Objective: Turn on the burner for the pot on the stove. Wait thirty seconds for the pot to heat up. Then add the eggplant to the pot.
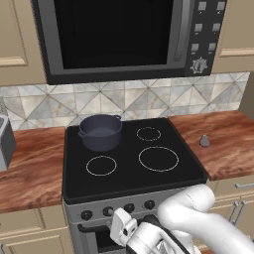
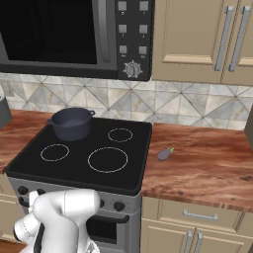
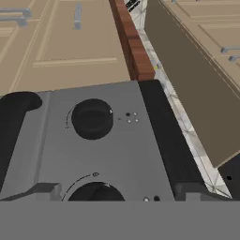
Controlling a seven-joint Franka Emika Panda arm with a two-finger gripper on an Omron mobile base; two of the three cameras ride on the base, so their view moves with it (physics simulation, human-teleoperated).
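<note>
The dark blue-grey pot [image 1: 100, 131] [image 2: 72, 123] stands on the back left ring of the stove [image 1: 124, 174] [image 2: 79, 174]. Far to its right, the small grey-purple eggplant [image 1: 204, 141] [image 2: 164, 154] lies on the wooden counter. My arm reaches low in front of the stove's grey front panel. In the hand view my gripper [image 3: 117, 191] is open, its fingertips [image 3: 44, 190] wide apart on either side of a black knob [image 3: 93, 193] and not touching it. Another knob [image 3: 92, 118] sits further along the panel.
A black-windowed microwave [image 1: 114, 34] hangs above the stove. Wooden counter [image 2: 207, 168] runs to both sides, with a grey appliance [image 1: 5, 144] at the far left. Beige cabinets [image 2: 197, 39] are above right, and drawers sit below the counter. The black oven handle [image 3: 14, 117] runs under the knobs.
</note>
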